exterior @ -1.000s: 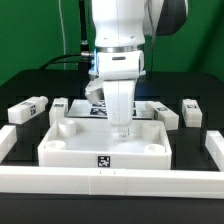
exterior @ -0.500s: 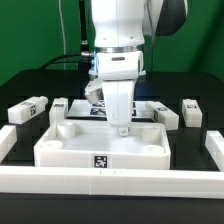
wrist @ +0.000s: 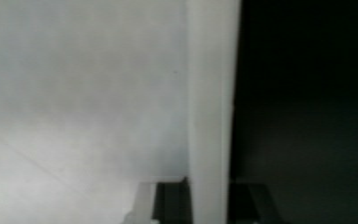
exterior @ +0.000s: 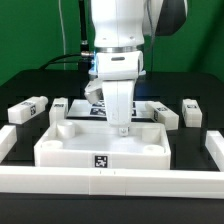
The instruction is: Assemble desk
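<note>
The desk's white tabletop (exterior: 100, 148) lies rim-up in the middle of the table, a tag on its front wall. My gripper (exterior: 122, 128) reaches straight down onto the tabletop's far rim and is shut on it. In the wrist view the thin white rim (wrist: 211, 100) runs between my two dark fingers (wrist: 172, 205), with the gripper (wrist: 211, 206) closed on that wall and the tray floor (wrist: 78, 110) to one side. Loose white legs lie beside the tabletop: two at the exterior view's left (exterior: 28, 108) (exterior: 58, 108) and two at its right (exterior: 165, 113) (exterior: 191, 110).
A long white border rail (exterior: 110, 181) runs along the front, with short rails at the exterior view's left (exterior: 6, 140) and right (exterior: 214, 150). The marker board (exterior: 98, 108) lies behind the tabletop, partly hidden by my arm. Black cloth covers the table.
The jaws have closed on the tabletop's far rim. The tabletop has shifted slightly toward the exterior view's left. For the last half second nothing has moved.
</note>
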